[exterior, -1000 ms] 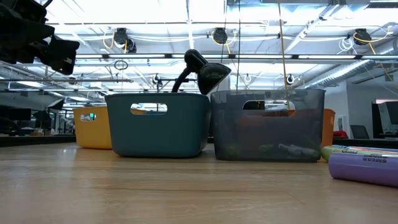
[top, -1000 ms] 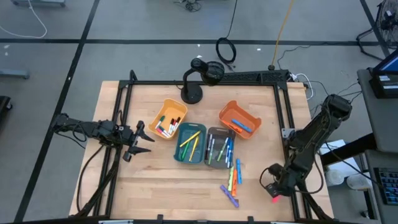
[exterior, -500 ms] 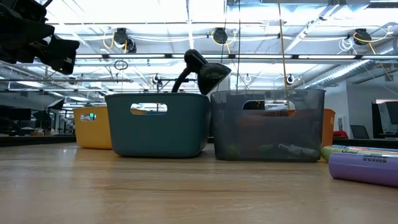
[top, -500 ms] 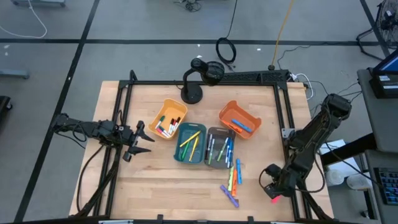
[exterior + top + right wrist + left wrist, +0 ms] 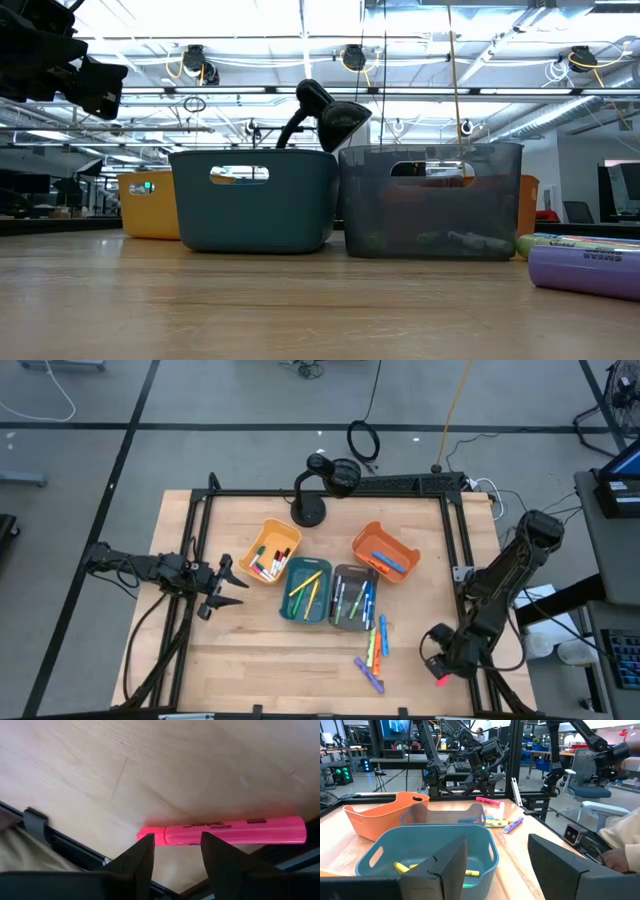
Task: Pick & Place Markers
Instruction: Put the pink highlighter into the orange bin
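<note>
Where it lies flat, the pink marker (image 5: 225,832) is capped.

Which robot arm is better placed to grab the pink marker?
The right one, probably. The right gripper hangs right over the pink marker, fingers open either side. The left gripper waits far across the table.

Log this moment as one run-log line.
right gripper: open, over pink marker at table edge | left gripper: open, waiting beside bins
</note>
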Robot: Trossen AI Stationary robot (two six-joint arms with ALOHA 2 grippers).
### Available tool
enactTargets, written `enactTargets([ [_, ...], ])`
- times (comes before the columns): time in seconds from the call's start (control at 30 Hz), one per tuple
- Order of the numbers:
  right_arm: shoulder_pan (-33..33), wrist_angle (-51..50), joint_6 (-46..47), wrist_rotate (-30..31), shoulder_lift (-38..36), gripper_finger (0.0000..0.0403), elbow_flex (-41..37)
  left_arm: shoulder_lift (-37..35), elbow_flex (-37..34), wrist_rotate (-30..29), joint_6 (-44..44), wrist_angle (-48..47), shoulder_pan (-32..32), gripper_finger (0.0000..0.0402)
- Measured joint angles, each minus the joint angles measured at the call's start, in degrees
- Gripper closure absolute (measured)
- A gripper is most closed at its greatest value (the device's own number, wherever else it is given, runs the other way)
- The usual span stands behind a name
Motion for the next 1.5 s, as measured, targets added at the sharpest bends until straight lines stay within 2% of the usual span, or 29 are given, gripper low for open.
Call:
enactTargets([
  [0.2, -0.2, -2.1, -1.2, -4.1, 3.4, 0.0277, 2.5, 0.0, 0.0, 0.0, 0.0, 0.0, 0.0, 0.0188],
  [0.27, 0.3, -3.6, 0.5, -7.3, 3.9, 0.0283, 4.4, 0.0, 0.0, 0.0, 0.0, 0.0, 0.0, 0.0188],
  [0.87, -0.6, -10.6, 0.4, -12.2, 12.4, 0.0287, 7.6, 0.0, 0.0, -1.0, 0.0, 0.0, 0.0, 0.0188],
  [0.97, -1.9, -11.5, -0.6, -11.1, 12.7, 0.0287, 7.5, 0.0, 0.0, -1.0, 0.0, 0.0, 0.0, 0.0188],
  [1.07, -3.3, -12.0, -2.5, -7.5, 12.7, 0.0287, 7.3, 0.0, 0.0, -1.0, 0.0, 0.0, 0.0, 0.0188],
  [1.37, -8.0, -12.2, -11.8, -0.3, 12.9, 0.0287, 7.3, 0.0, 0.0, -1.0, 0.0, 0.0, 0.0, 0.0188],
  [1.5, -8.4, -7.6, -23.0, 1.5, 12.8, 0.0287, 7.3, 0.0, 0.0, -1.0, 0.0, 0.0, 0.0, 0.0188],
])
